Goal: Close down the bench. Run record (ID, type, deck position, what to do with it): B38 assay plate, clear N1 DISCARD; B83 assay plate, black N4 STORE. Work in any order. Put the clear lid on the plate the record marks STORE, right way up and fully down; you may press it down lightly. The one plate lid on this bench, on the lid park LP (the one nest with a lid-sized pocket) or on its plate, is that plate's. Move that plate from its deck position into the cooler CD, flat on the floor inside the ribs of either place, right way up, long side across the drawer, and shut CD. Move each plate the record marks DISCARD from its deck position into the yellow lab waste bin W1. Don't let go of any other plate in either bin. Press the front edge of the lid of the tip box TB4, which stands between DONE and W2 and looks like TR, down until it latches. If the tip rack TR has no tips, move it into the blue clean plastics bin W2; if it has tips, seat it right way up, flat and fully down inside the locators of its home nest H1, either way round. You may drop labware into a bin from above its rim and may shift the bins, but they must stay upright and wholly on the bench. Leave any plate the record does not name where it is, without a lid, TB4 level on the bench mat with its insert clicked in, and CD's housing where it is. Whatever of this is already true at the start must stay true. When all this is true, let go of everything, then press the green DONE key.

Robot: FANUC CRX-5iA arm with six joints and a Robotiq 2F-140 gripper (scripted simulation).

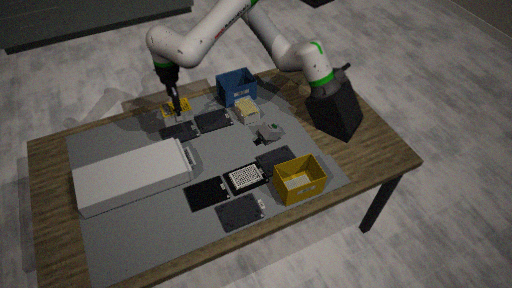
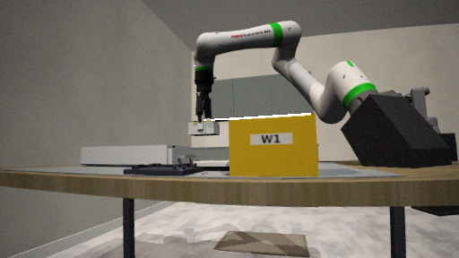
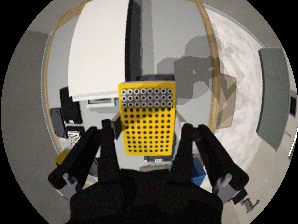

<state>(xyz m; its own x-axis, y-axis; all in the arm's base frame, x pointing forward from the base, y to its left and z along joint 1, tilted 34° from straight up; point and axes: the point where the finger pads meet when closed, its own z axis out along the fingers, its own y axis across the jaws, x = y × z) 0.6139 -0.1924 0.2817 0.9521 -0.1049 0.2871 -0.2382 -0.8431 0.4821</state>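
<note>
Top view, left to right: the long grey cooler [image 1: 131,175] lies at left centre. Above it the gripper [image 1: 176,111] is partly closed on the yellow perforated tip rack [image 1: 184,104], lifted off the mat. The blue bin [image 1: 236,86] stands at upper centre, its contents unclear. The yellow bin [image 1: 299,178] at lower right holds a pale plate [image 1: 297,182].
</note>
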